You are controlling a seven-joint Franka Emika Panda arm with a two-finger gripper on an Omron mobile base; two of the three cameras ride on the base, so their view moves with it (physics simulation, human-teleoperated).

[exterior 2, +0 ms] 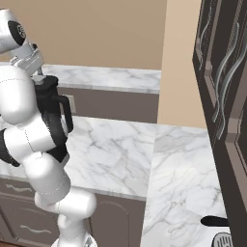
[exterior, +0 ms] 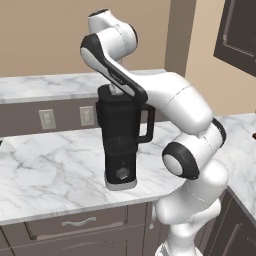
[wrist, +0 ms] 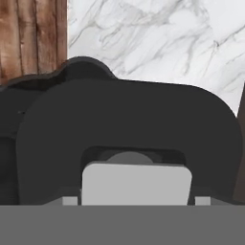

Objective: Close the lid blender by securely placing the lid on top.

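Observation:
The tall black blender [exterior: 120, 145] stands on the marble counter [exterior: 45, 170], its loop handle [exterior: 148, 125] pointing right. The black lid [exterior: 106, 91] sits at the top of the jar, level with its rim; whether it is fully seated I cannot tell. My gripper [exterior: 117, 89] comes down on it from above, half hidden behind the forearm. In the hand view the lid [wrist: 129, 115] is very close and its light grey knob [wrist: 136, 184] lies between the fingers, but the gripper is not shut on it. The blender [exterior 2: 52, 103] also stands behind my arm in the right base view.
Two wall outlets [exterior: 47, 119] sit on the backsplash behind the blender. The counter's front edge [exterior: 75, 212] runs above drawers. A dark tall cabinet [exterior 2: 222, 96] stands at the right, and the counter turns a corner toward it [exterior 2: 183, 183].

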